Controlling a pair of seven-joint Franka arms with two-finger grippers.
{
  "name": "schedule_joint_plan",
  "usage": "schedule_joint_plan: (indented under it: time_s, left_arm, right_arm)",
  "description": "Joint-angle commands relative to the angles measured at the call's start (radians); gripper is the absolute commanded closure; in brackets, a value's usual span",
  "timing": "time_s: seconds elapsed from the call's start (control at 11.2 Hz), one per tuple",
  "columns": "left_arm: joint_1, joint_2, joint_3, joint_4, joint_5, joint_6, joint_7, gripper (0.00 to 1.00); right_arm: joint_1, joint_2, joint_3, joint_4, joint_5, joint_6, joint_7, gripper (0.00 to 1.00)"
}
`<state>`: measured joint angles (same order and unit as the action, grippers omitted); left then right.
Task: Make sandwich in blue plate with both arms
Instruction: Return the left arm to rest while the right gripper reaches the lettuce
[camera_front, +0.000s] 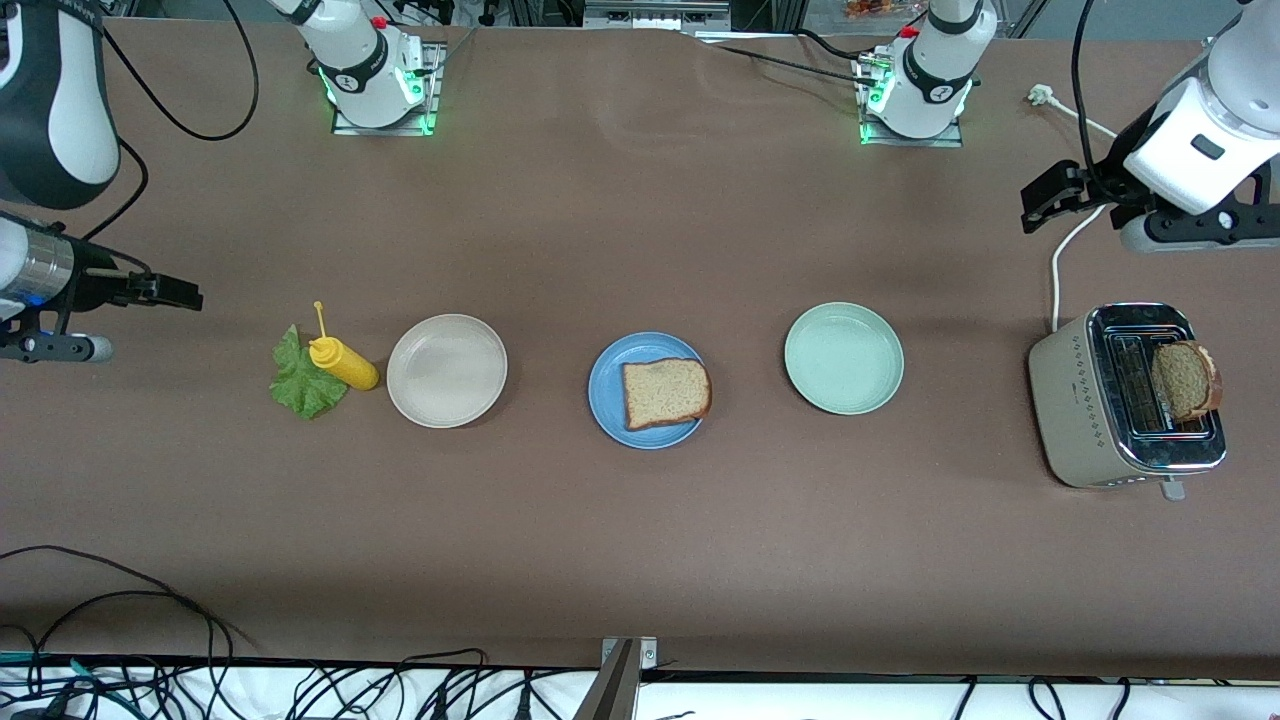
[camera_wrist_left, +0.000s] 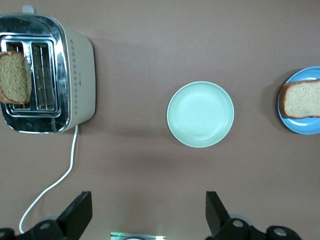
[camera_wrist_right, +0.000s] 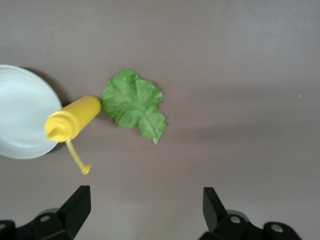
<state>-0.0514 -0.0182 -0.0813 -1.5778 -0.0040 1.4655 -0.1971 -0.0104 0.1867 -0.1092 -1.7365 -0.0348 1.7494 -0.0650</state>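
The blue plate (camera_front: 607, 400) lies mid-table with one slice of brown bread (camera_front: 665, 393) flat on it. A second slice (camera_front: 1185, 378) stands in a slot of the toaster (camera_front: 1080, 400). The lettuce leaf (camera_front: 303, 378) lies on the table at the right arm's end. My left gripper (camera_front: 1030, 205) hangs open and empty over the toaster's cable; its wrist view shows the toaster slice (camera_wrist_left: 15, 77) and the plated slice (camera_wrist_left: 302, 99). My right gripper (camera_front: 185, 293) hovers open and empty over bare table beside the lettuce (camera_wrist_right: 134, 104).
A yellow squeeze bottle (camera_front: 343, 362) lies against the lettuce, next to a beige plate (camera_front: 446, 370). A pale green plate (camera_front: 843, 358) sits between the blue plate and the toaster. The toaster's white cable (camera_front: 1057, 270) runs toward the arms' bases.
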Motion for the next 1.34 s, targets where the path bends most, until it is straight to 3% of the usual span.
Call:
schedule_joint_plan:
  time_s: [0.0,0.71,1.25]
  left_arm:
    - [-0.002,-0.091,0.021,-0.114,-0.024,0.007,0.028,0.00]
    - [0.012,-0.077,0.032,-0.116,-0.024,0.035,0.071,0.00]
    - [0.024,-0.075,0.029,-0.113,-0.024,0.055,0.113,0.00]
  right_arm:
    - [-0.019,0.005,0.006,-0.156,0.015,0.192,-0.006,0.00]
    - [-0.036,0.227,0.006,-0.271,0.013,0.514,0.002,0.00]
    - [-0.034,0.301,0.040,-0.268,0.022,0.613,0.054,0.00]
